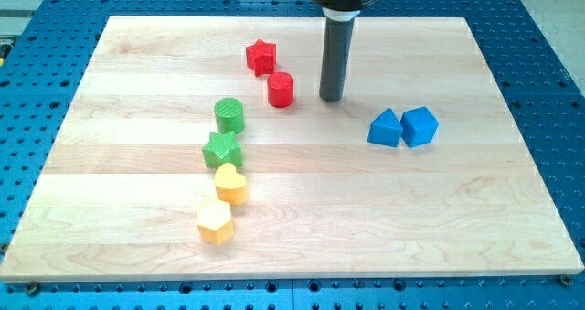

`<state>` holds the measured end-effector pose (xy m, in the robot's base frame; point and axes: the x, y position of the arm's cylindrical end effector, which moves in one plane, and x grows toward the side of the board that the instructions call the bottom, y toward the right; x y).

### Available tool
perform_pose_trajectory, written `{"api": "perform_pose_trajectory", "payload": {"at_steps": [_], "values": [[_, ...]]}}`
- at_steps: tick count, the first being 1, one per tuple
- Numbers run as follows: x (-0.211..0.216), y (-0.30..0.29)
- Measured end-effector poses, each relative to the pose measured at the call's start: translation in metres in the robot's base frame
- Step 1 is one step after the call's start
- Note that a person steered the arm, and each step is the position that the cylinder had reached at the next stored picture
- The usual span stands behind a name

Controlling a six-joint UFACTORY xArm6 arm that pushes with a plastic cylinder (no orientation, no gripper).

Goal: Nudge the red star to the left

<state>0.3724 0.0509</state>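
- No fingers are fitted; a bare rod ends in my tip (332,99), set on the wooden board (457,209).
- The red cylinder (281,90) is found just to the tip's left.
- The red star (260,57) is seen beyond it, toward the view's top left, untouched.
- The star is judged light, rigid and easily slid; it is best pushed on its right side.

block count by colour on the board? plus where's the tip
Red: 2, red star and red cylinder
Green: 2, green cylinder and green star
Yellow: 2, yellow heart and yellow hexagon
Blue: 2, blue blocks
Total: 8
My tip sits just right of the red cylinder.
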Motion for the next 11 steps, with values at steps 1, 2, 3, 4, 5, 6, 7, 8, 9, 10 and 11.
{"api": "perform_pose_trajectory", "payload": {"at_steps": [1, 2, 3, 4, 5, 6, 7, 8, 9, 10, 11], "values": [[0.000, -0.034], [0.000, -0.068], [-0.001, -0.074], [-0.051, -0.014], [-0.076, -0.033], [-0.076, -0.067], [-0.077, -0.089], [-0.078, -0.083], [-0.068, -0.020], [-0.064, 0.140], [0.004, 0.215]]}}
